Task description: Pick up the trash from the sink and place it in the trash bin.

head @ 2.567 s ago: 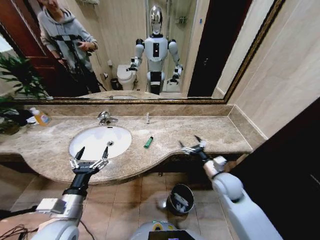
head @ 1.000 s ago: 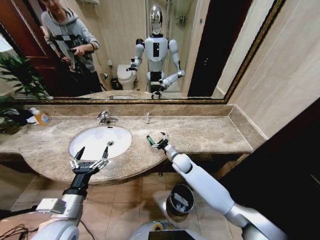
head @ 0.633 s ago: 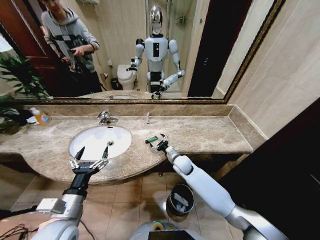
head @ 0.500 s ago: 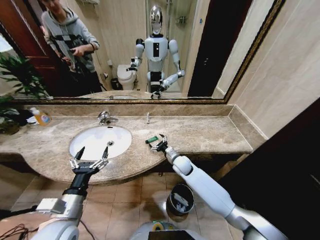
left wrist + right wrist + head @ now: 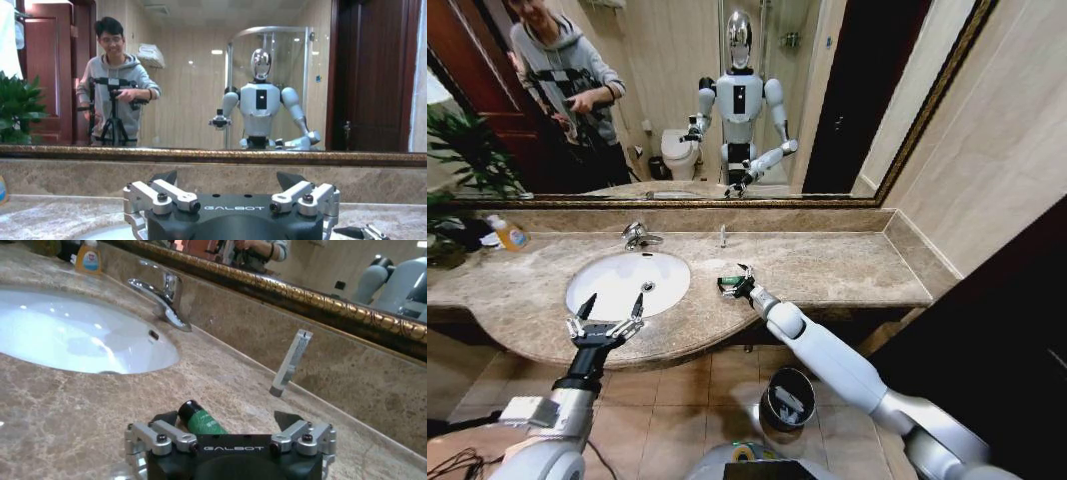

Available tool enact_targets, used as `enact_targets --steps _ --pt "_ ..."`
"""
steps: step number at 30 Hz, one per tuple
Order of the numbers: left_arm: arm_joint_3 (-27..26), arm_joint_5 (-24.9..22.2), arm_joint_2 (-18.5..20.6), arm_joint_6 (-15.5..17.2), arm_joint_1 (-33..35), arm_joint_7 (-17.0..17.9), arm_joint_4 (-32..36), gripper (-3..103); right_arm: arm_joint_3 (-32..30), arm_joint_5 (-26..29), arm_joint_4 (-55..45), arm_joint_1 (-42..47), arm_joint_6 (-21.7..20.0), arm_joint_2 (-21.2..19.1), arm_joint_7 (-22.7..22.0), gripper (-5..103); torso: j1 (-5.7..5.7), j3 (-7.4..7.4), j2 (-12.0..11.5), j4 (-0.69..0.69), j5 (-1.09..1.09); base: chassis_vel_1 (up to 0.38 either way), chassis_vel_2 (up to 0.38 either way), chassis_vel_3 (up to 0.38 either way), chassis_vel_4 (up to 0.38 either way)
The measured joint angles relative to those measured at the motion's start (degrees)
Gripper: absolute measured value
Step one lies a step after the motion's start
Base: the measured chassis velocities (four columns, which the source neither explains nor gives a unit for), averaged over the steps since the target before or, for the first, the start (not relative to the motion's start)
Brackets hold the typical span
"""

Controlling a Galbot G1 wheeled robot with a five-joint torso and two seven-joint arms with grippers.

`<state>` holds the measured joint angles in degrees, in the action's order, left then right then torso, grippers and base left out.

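- Beige-brown marble countertop (image 5: 847,262) holds the white oval sink (image 5: 627,282).
- Small round dark trash bin (image 5: 787,398) stands on the floor below.
- Left gripper (image 5: 607,322) hovers, fingers spread, at the counter's front edge.
- Right gripper (image 5: 734,284) is open around the green lighter-sized stick (image 5: 200,420) beside the sink.

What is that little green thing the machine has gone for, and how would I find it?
Start at the white oval sink in the marble countertop. Just right of the basin, the right hand is open around a small green stick with a black tip, the lone green item there.
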<state>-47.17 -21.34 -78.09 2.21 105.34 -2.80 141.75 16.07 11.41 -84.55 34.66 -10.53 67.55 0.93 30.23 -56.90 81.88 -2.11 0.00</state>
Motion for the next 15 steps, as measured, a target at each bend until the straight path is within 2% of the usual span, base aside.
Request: enact_targets --steps 6,10,12,14,15 --pt "0.0 0.0 0.0 0.0 0.0 0.0 0.0 100 0.0 2.1 0.1 -0.4 -0.8 -0.7 0.7 84 0.00 0.00 0.0 0.00 0.00 0.000 0.000 0.000 0.000" --pt "0.0 0.0 0.0 0.0 0.0 0.0 0.0 100 0.5 5.5 -1.9 -0.3 -2.8 -2.3 0.6 68 0.00 0.00 0.0 -0.01 0.01 0.000 0.000 0.000 0.000" --pt "0.0 0.0 0.0 0.0 0.0 0.0 0.0 100 0.6 6.1 -2.5 -0.2 -3.1 -3.1 0.6 68 0.00 0.00 0.0 0.00 0.00 0.000 0.000 0.000 0.000" --pt "0.0 0.0 0.0 0.0 0.0 0.0 0.0 100 0.6 7.3 -3.7 0.0 -3.4 -4.4 0.8 61 0.00 0.00 0.0 0.01 0.00 0.000 0.000 0.000 0.000" --pt "0.0 0.0 0.0 0.0 0.0 0.0 0.0 100 0.6 7.3 -3.7 0.0 -3.4 -4.4 0.8 61 0.00 0.00 0.0 0.01 0.00 0.000 0.000 0.000 0.000"
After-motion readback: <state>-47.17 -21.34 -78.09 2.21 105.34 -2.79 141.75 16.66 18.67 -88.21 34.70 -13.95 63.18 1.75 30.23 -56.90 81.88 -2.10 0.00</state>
